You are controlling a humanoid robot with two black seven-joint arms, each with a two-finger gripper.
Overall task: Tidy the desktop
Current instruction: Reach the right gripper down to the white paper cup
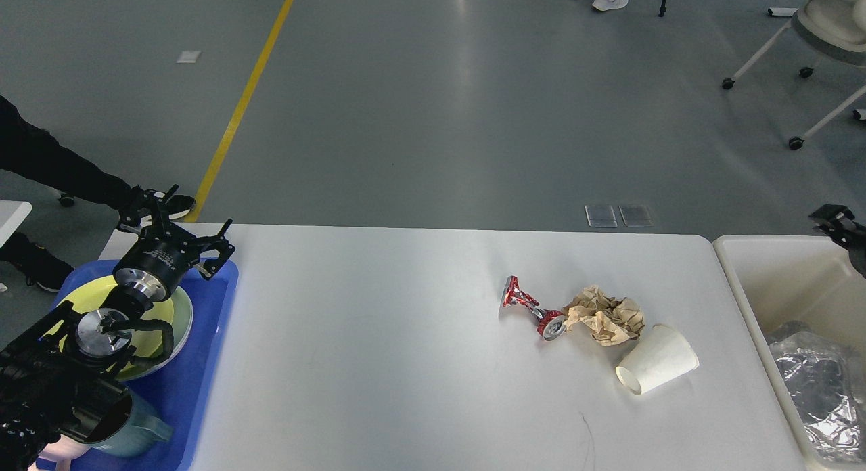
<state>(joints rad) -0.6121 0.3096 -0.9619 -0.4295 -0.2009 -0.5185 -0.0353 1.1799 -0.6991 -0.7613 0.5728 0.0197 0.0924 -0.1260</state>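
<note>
The white desktop carries a crushed red can, a crumpled brown paper ball and a white paper cup lying on its side, all right of centre. My left gripper is open and empty above the far edge of the blue tray, far from the litter. Only a small dark part of my right gripper shows at the right edge, above the cream bin. Crumpled clear plastic lies inside the bin.
The blue tray at the left holds a yellow-green plate and a teal mug, partly hidden by my left arm. A person's dark leg and shoe are beyond the table's left corner. A wheeled chair stands at the far right.
</note>
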